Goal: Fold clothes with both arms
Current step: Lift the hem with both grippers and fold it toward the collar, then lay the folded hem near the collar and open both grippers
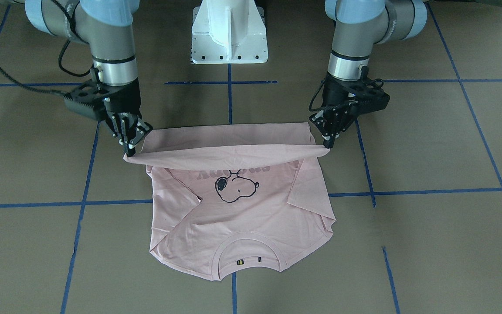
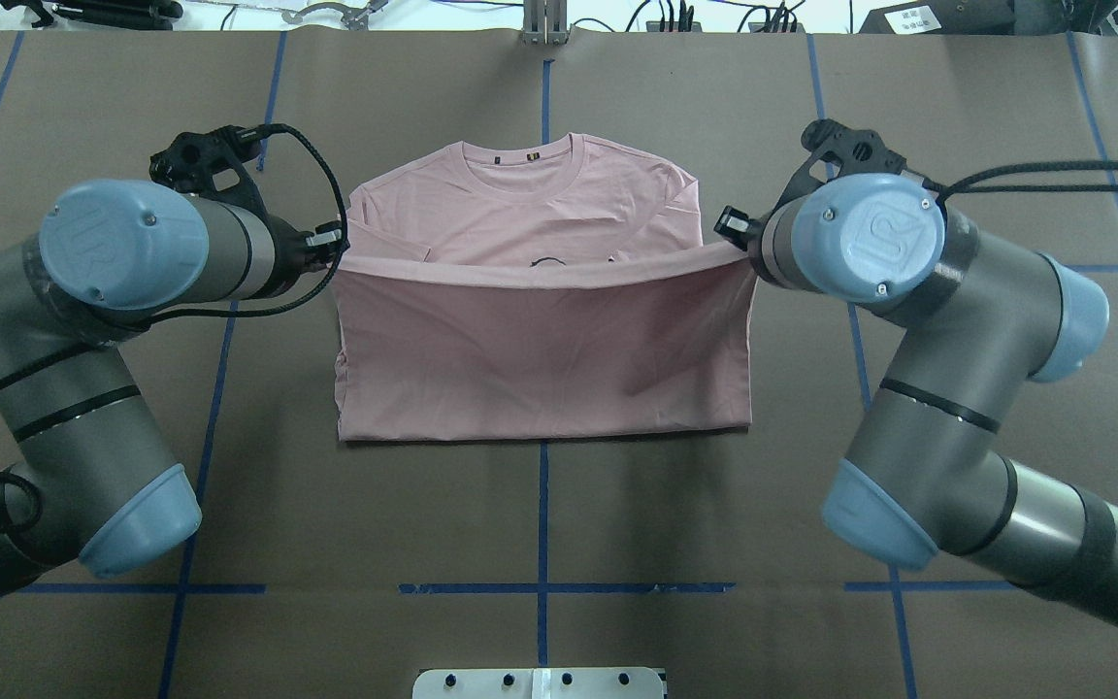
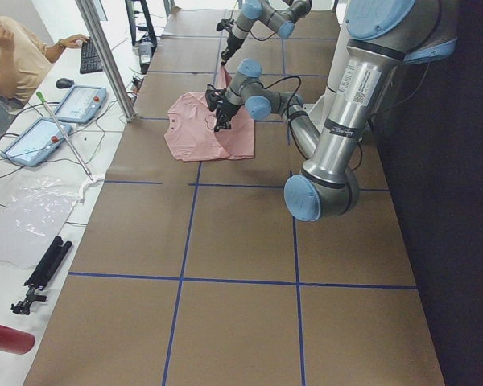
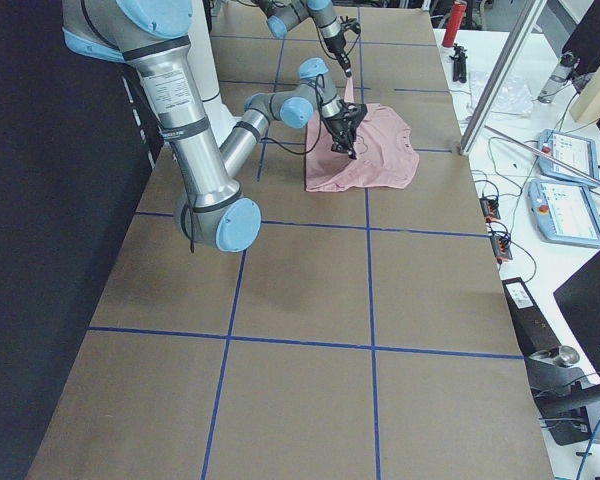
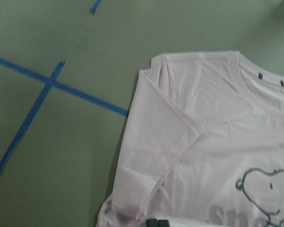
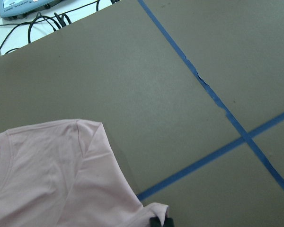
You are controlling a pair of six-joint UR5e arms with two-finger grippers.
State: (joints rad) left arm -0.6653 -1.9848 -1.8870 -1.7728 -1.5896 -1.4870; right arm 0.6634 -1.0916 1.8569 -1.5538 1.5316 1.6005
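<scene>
The pale pink T-shirt (image 1: 242, 213) lies print side up with its collar (image 1: 251, 244) away from the robot and both sleeves folded in. Its hem is lifted off the table and hangs as a taut band over the dog print (image 1: 233, 185). My left gripper (image 1: 327, 146) is shut on one hem corner and my right gripper (image 1: 129, 152) is shut on the other. In the overhead view the lifted plain pink underside (image 2: 540, 340) hides most of the print, with the left gripper (image 2: 331, 243) and right gripper (image 2: 729, 228) at its two ends.
The white pedestal base (image 1: 229, 35) stands at the robot's edge of the brown table, which is crossed by blue tape lines (image 1: 229, 100). An operator (image 3: 16, 56) and control tablets (image 3: 76, 100) are beyond the far edge.
</scene>
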